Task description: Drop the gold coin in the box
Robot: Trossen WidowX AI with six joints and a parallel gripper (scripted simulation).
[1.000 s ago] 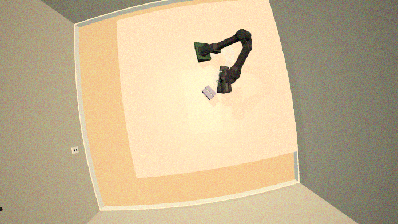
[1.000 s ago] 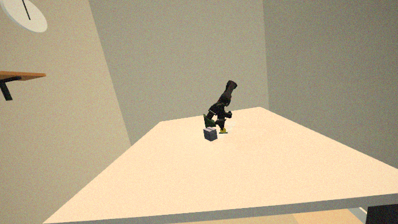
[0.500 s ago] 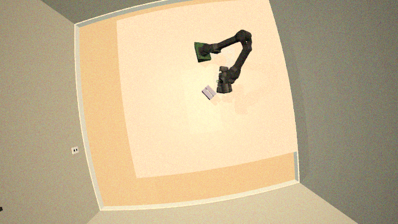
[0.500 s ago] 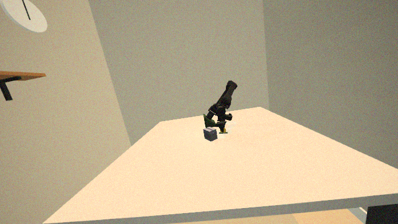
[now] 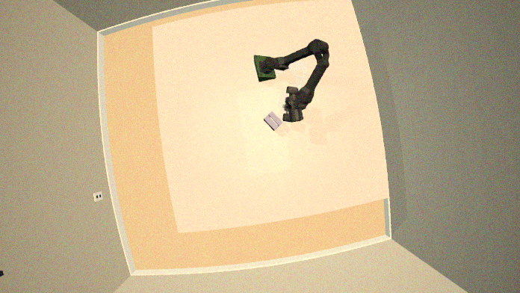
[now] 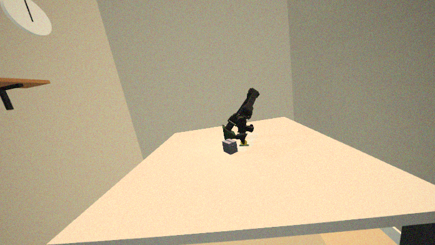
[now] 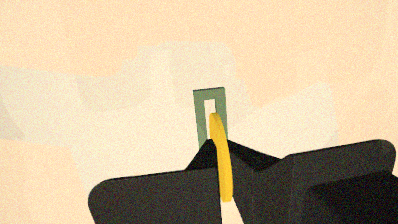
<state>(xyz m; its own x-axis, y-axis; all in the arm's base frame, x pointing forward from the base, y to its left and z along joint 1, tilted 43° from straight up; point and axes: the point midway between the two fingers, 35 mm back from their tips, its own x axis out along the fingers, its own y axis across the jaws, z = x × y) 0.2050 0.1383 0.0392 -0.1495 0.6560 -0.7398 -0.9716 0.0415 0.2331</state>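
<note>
The gold coin stands on edge, its lower rim at the shallow green holder. Whether it still sits fully in the holder's slot cannot be told. My gripper points down over the holder and is shut on the coin, with one dark finger on each face. Coin and holder cannot be made out in the top view. The closed grey box stands close beside the holder, its narrow lid slot facing up. The box is not in the wrist view.
The arm's dark-green base plate lies behind the box and holder in the exterior view. The arm rises from it and bends over to the holder. The pale table carries these things.
</note>
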